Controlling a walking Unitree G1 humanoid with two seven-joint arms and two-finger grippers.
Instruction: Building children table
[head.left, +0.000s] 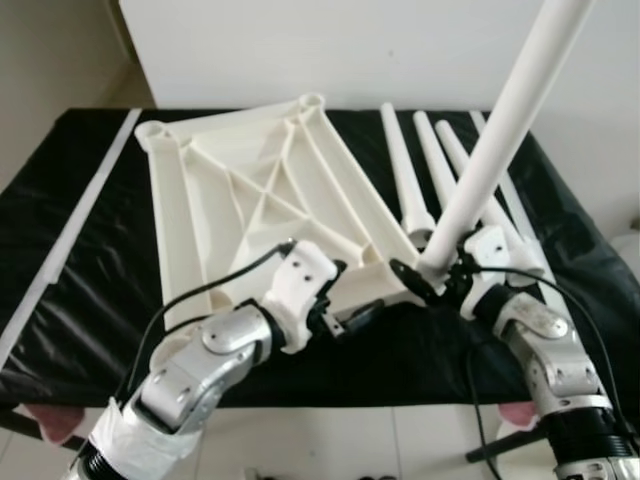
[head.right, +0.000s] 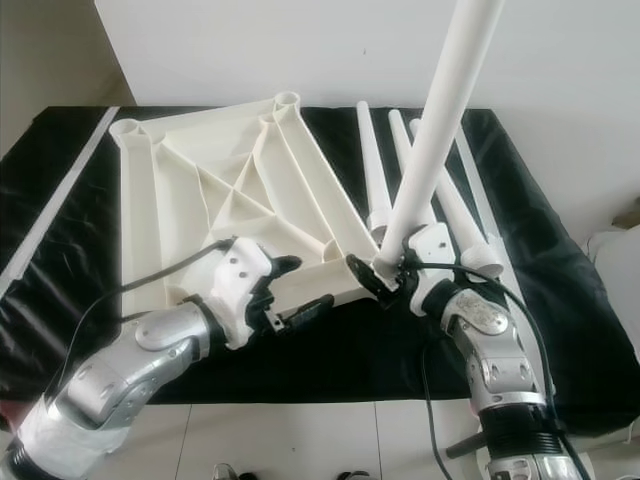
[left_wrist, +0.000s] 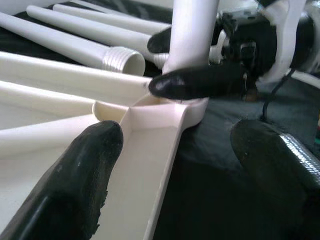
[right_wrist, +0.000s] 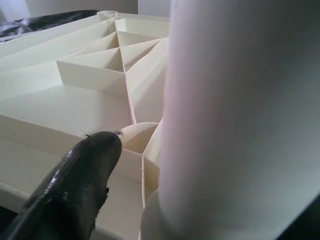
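A white tabletop (head.left: 230, 190) lies underside up on the black cloth, its ribs showing. My right gripper (head.left: 435, 275) is open around the base of a white table leg (head.left: 500, 130), which stands tilted in the tabletop's near right corner socket (head.left: 412, 290). In the left wrist view its black fingers (left_wrist: 200, 85) stand open on either side of the leg (left_wrist: 192, 30) just above the socket. My left gripper (head.left: 350, 297) is open at the tabletop's near edge, left of that corner. One finger (left_wrist: 75, 175) lies over the ribbed underside and the other hangs over the cloth.
Three loose white legs (head.left: 405, 170) lie side by side on the black cloth (head.left: 80, 250), right of the tabletop and behind the right gripper. A white strip (head.left: 70, 230) runs along the cloth's left side. A white wall stands behind the table.
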